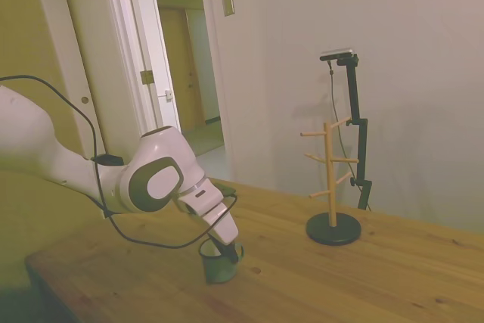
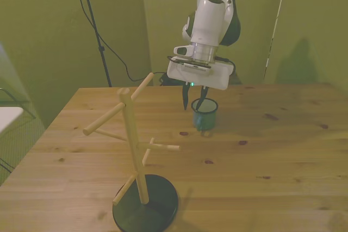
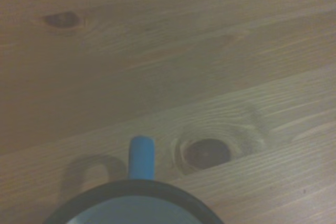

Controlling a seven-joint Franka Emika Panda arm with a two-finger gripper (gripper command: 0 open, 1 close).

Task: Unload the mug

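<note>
The light-blue mug (image 2: 205, 117) stands upright on the wooden table (image 2: 272, 150), near its far side. In the side view the mug (image 1: 218, 264) sits toward the table's left end. My gripper (image 2: 194, 101) hangs just above it, open: one finger dips over the rim and the other stands outside the wall on the front view's left. Seen from the side, the gripper (image 1: 226, 251) is at the mug's rim. The wrist view shows the mug's dark rim (image 3: 131, 198) and blue handle (image 3: 141, 156) from close above.
A wooden peg rack (image 2: 133, 139) on a black round base (image 2: 157, 207) stands near the front edge, at the front view's left, with bare pegs. In the side view the rack (image 1: 330, 179) is well to the right of the mug.
</note>
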